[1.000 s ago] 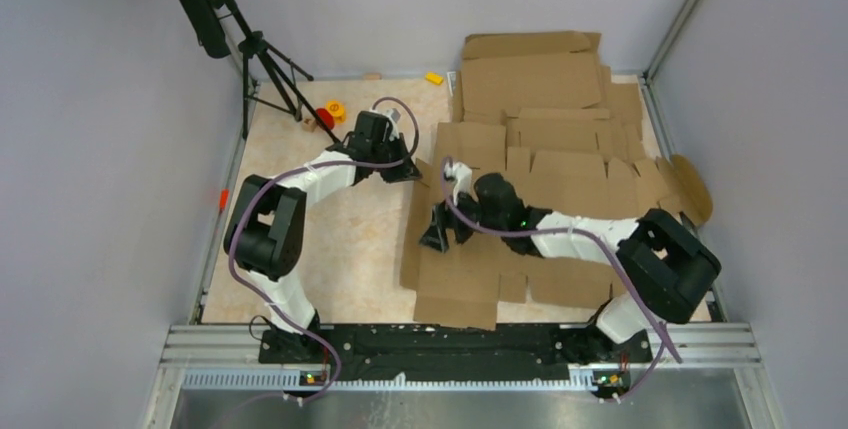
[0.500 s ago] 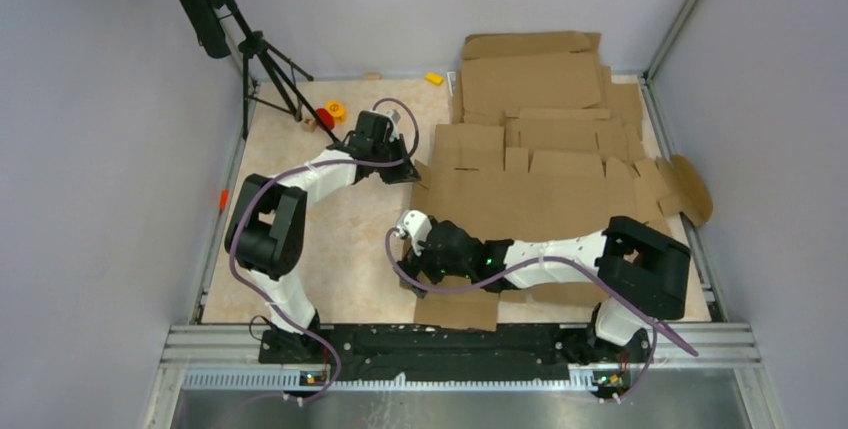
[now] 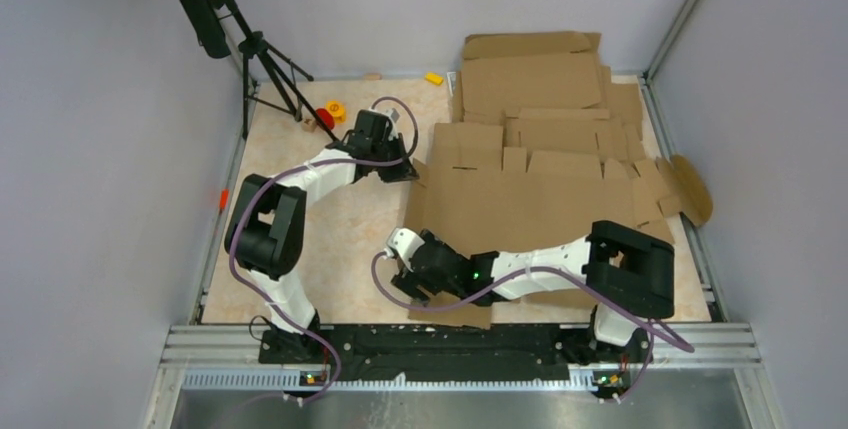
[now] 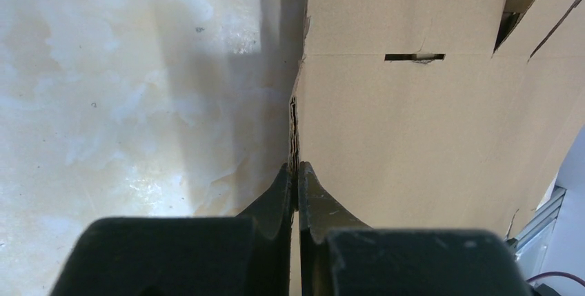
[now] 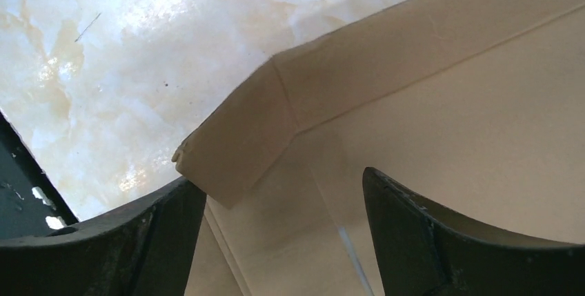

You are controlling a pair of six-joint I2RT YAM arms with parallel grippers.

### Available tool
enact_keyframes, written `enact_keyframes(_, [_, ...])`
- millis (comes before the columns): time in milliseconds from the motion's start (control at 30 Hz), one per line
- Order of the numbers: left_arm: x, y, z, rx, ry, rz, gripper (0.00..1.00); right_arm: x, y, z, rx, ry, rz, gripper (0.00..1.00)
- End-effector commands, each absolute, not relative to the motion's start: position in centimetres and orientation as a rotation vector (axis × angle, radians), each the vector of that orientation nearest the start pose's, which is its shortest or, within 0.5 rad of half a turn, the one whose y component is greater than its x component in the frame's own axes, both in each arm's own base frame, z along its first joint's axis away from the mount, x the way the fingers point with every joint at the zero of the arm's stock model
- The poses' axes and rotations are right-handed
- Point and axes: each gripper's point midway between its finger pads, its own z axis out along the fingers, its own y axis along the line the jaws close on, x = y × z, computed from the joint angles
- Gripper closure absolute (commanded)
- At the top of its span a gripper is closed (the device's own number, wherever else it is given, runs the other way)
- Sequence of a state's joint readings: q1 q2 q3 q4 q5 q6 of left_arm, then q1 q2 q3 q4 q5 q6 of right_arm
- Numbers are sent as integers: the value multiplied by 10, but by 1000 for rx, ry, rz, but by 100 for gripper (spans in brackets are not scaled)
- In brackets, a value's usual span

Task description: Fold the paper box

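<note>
The paper box (image 3: 520, 204) is a large flat brown cardboard blank with slits and flaps, lying on the marble tabletop right of centre. My left gripper (image 3: 402, 169) is shut on its left edge; in the left wrist view the two fingers (image 4: 296, 175) pinch the thin cardboard edge (image 4: 295, 123). My right gripper (image 3: 408, 279) hovers low over the blank's near-left corner. Its jaws stand open in the right wrist view (image 5: 283, 179), with a bent-up corner flap (image 5: 238, 141) between the fingers and close against the left one. Nothing is gripped there.
More cardboard blanks (image 3: 535, 74) are stacked at the back right, reaching the wall. A black tripod (image 3: 255, 49) stands at the back left, with small red and yellow toys (image 3: 328, 114) beside it and a yellow block (image 3: 433, 78). A metal rail (image 3: 450, 339) runs along the near edge.
My right gripper has swung from over the left part of the blank down to its near-left corner, jaws open. The left gripper has stayed shut on the edge.
</note>
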State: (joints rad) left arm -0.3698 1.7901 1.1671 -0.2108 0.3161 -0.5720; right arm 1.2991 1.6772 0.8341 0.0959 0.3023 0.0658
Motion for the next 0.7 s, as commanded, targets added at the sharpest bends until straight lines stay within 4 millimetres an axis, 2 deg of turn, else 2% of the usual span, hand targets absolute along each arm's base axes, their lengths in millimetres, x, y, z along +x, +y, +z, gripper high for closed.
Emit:
enact_keyframes(0, [392,-232,88,-63,2490,-785,100,185,374,80,-1062,1911,345,25])
enact_keyframes(67, [393,-231,88,-58,2489,-784,100,190,371,81,-1041,1927,359,34])
enact_keyframes(233, [391,-231,85,-57,2498,-777,100,197,372,83,-1012,1945,411,44])
enact_keyframes(467, [388,-231,85,-71,2502,-786,100,208,390,78,-975,1974,439,46])
enact_keyframes(667, [386,-228,80,-90,2506,-779,100,219,404,71,-922,2024,455,42])
